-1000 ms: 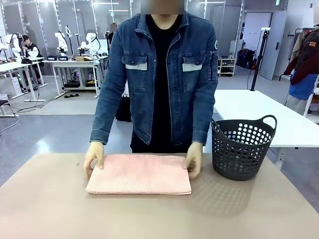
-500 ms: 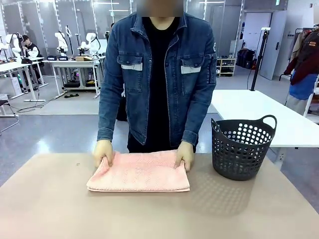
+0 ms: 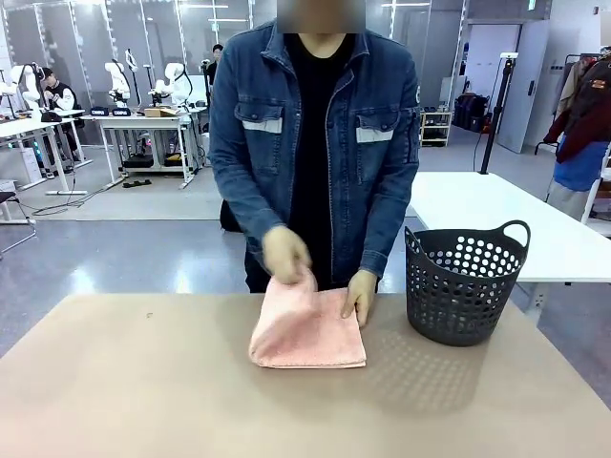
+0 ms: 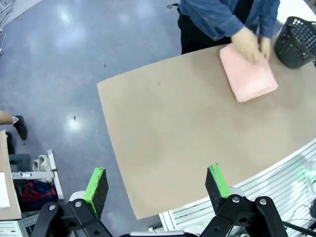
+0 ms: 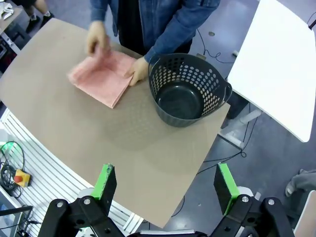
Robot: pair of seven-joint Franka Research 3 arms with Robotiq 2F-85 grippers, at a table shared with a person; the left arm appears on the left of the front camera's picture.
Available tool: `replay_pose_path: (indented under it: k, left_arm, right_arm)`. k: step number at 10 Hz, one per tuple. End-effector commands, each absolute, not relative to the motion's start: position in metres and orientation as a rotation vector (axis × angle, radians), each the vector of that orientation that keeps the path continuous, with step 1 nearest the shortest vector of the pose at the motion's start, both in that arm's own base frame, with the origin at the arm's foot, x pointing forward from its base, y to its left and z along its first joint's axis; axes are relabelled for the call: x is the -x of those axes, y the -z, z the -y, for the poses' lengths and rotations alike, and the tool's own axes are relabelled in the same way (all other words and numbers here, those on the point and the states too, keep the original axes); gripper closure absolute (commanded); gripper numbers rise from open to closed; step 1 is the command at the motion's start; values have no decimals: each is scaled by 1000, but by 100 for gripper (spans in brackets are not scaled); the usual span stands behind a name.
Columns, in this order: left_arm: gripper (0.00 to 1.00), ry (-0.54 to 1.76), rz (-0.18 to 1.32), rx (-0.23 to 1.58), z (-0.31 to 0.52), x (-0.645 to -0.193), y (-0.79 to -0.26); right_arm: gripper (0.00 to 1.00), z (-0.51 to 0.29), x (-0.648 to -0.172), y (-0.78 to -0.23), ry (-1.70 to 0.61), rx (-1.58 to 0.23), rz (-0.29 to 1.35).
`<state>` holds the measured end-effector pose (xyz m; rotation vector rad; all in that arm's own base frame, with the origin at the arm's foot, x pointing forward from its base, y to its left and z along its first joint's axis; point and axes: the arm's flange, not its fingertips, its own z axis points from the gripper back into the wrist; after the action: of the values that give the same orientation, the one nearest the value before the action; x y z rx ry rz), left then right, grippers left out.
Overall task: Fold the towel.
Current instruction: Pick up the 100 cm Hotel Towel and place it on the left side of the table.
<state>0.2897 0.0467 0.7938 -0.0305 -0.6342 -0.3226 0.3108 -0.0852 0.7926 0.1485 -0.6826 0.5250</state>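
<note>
In the front view, the towel (image 3: 307, 332) lies mid-table. One hand (image 3: 284, 253) lifts a flap at 11 o'clock, and the other hand (image 3: 361, 294) pins 1 o'clock, we judge against sliding.

In the left wrist view, the left gripper (image 4: 156, 174) has its fingers apart, with the towel (image 4: 249, 76) at 2 o'clock.

In the right wrist view, the right gripper (image 5: 165, 172) is likewise apart, with the towel (image 5: 101, 76) at 10 o'clock.

We read no writing.

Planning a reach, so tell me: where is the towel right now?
In the front view the towel lies on the table at its far middle, just picture-left of the dark basket, with a person's hand pressing its basket-side edge.
</note>
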Motion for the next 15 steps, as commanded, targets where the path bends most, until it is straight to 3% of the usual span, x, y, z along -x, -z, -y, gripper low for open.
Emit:
replay_pose_path:
  k: [1,15]
  left_arm:
    - [0,328,625,25,-47,-288,-793]
    - [0,328,625,25,-47,-288,-793]
  right_arm:
    - [0,86,-310,-794,-533,-146,678]
    - [0,86,-310,-794,-533,-146,678]
